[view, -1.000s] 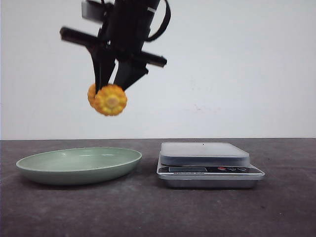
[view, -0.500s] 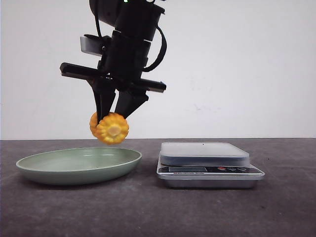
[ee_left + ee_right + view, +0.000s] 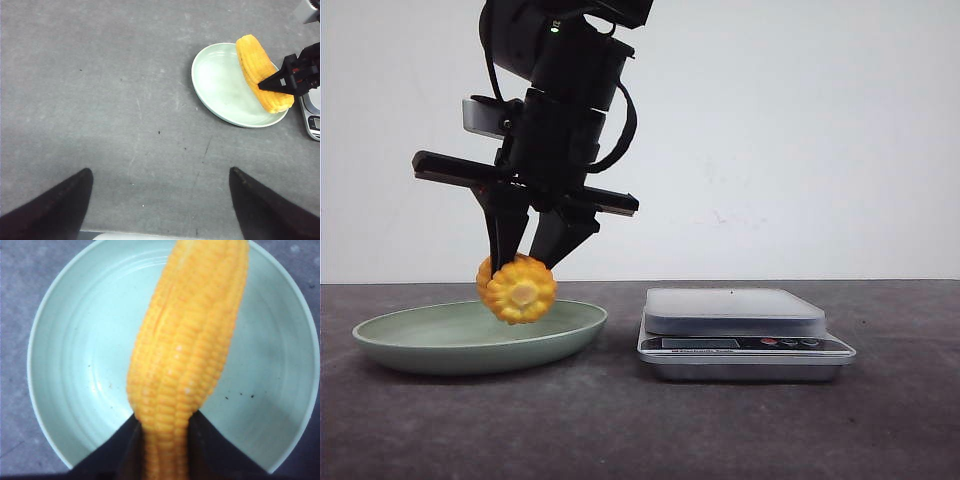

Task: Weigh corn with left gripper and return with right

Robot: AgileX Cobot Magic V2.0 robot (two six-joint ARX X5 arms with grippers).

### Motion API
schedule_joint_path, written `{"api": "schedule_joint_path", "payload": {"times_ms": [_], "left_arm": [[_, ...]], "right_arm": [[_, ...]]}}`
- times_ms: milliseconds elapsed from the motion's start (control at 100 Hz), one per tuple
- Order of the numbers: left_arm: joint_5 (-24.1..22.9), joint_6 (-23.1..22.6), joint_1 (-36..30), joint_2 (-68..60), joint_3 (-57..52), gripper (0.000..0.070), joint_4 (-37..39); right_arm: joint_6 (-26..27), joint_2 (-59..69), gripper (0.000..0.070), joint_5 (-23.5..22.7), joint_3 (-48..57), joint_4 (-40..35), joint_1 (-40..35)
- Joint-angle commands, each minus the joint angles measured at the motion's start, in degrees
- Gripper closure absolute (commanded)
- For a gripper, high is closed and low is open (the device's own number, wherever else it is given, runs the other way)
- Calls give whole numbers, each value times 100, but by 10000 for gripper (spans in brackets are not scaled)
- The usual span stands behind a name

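Observation:
The orange-yellow corn hangs just above the pale green plate, its blunt end facing the front camera. My right gripper is shut on it from above. The right wrist view shows the corn lengthwise over the middle of the plate, pinched between the black fingers of the right gripper. My left gripper is open over bare table, well away from the plate. From there I see the corn held over the plate. The left gripper does not show in the front view.
A silver kitchen scale with an empty platform stands right of the plate, a small gap between them. Its corner shows in the left wrist view. The table is dark grey, with a white wall behind.
My right gripper has come down and a little to the left with the corn, from well above the plate to just over it. The scale and plate have not moved.

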State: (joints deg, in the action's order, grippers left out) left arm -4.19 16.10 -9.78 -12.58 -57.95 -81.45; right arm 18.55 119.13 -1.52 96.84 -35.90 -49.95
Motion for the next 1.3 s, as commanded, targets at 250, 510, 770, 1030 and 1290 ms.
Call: {"api": "schedule_joint_path", "payload": {"times_ms": [250, 510, 770, 1030, 1290], "left_arm": [[17, -4, -4, 13, -63, 190, 0], [15, -7, -4, 13, -63, 190, 9], [17, -4, -4, 13, -66, 190, 33], [17, -9, -4, 13, -63, 190, 31], [17, -24, -4, 13, -63, 190, 46]], "right_arm": [[181, 116, 166, 166, 160, 118, -81], [-50, -37, 165, 317, 684, -420, 46], [-632, -726, 166, 501, 1845, -1554, 376], [-885, -2061, 166, 505, 2138, -2245, 1115], [-1045, -3467, 167, 826, 2133, -3292, 1878]]}}
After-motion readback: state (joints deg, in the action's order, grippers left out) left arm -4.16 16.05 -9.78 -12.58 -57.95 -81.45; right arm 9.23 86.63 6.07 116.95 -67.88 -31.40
